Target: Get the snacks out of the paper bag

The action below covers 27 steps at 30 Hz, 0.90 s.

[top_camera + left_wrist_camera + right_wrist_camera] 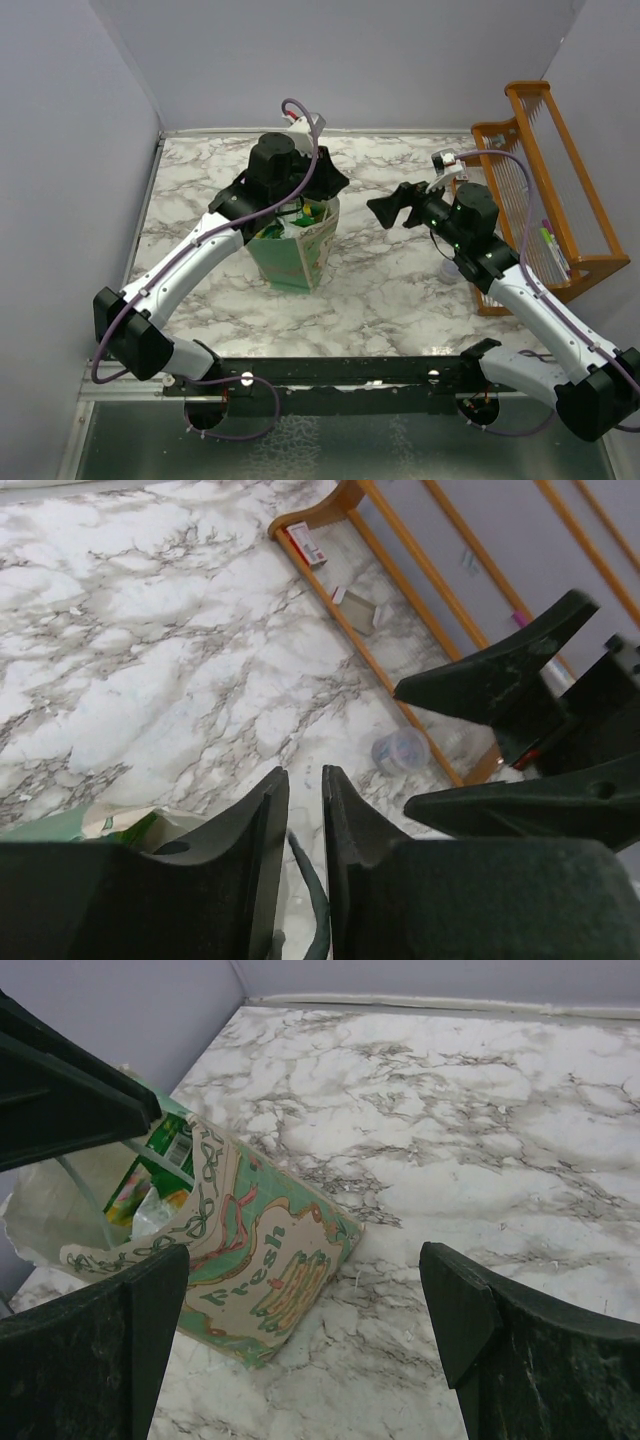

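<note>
The pale-green paper bag [300,262] stands upright at the table's middle, its printed side facing the right wrist view [270,1260]. A bright green snack packet [311,213] shows in its open mouth, and also in the right wrist view [160,1155]. Other packets are hidden. My left gripper [325,183] hovers just over the bag's mouth. Its fingers [305,772] are almost closed, with the bag's thin handle strip [312,890] between them. My right gripper [388,210] is open and empty, right of the bag and above the table [303,1260].
The orange wooden rack [545,190] stands along the right edge and shows in the left wrist view [370,630]. A small translucent cup [400,750] sits beside its base, under the right arm. Grey walls close the back and left sides.
</note>
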Motion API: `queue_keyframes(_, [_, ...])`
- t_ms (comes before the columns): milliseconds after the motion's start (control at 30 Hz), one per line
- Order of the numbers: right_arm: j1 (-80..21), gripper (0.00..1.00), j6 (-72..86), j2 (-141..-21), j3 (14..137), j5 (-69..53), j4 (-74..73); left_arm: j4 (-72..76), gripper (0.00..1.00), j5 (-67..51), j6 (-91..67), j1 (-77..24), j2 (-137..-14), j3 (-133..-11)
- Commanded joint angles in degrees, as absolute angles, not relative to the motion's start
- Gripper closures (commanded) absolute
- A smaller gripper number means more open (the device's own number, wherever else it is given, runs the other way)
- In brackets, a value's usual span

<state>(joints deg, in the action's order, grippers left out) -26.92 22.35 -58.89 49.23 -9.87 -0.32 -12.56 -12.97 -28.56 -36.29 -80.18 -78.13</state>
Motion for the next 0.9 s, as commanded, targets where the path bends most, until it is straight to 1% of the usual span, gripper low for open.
queue_keyframes(0, [-26.72,0.01,22.66,-58.10,50.54,-9.59,-1.07,-14.78,0.66,-8.59,-24.79,-36.83,-79.22,-83.83])
queue_keyframes(100, [-26.70,0.01,22.61,-58.25,50.87,-10.05,-0.70,-19.18,0.41,-4.61,-21.07,-36.83,-76.62,-84.63])
queue_keyframes(167, [-26.72,0.01,22.59,-58.50,51.12,-10.38,-0.47,-22.93,0.29,-0.56,-18.57,-36.74,-73.93,-84.35])
queue_keyframes(233, [-26.71,0.01,22.50,-58.83,51.47,-10.58,-0.23,-26.31,0.22,3.94,-15.87,-36.59,-70.97,-84.01])
queue_keyframes(333, [-26.72,0.01,22.44,-59.48,51.82,-10.97,-0.01,-31.25,0.17,11.67,-13.10,-35.75,-66.47,-83.03])
queue_keyframes(467, [-26.72,0.01,22.50,-60.72,52.29,-11.89,0.60,-34.76,0.12,22.90,-12.31,-34.28,-60.58,-80.25])
queue_keyframes(567, [-26.72,0.01,22.46,-61.87,52.83,-12.12,0.57,-36.48,0.11,32.39,-15.70,-33.44,-57.69,-77.93])
queue_keyframes(667, [-26.72,0.01,22.51,-62.50,53.33,-12.29,0.62,-37.26,0.11,35.28,-20.51,-31.48,-56.05,-74.11])
queue_keyframes(700, [-26.70,0.01,22.57,-62.49,53.39,-12.42,0.66,-37.19,0.13,34.15,-21.89,-30.41,-55.68,-73.49])
queue_keyframes(800, [-26.72,0.01,22.78,-62.38,53.27,-12.74,0.66,-36.79,0.28,29.37,-25.74,-26.55,-54.87,-71.91])
queue_keyframes(867, [-26.72,0.01,22.92,-61.98,52.70,-12.74,0.62,-35.73,0.35,26.01,-28.55,-24.50,-53.45,-69.62])
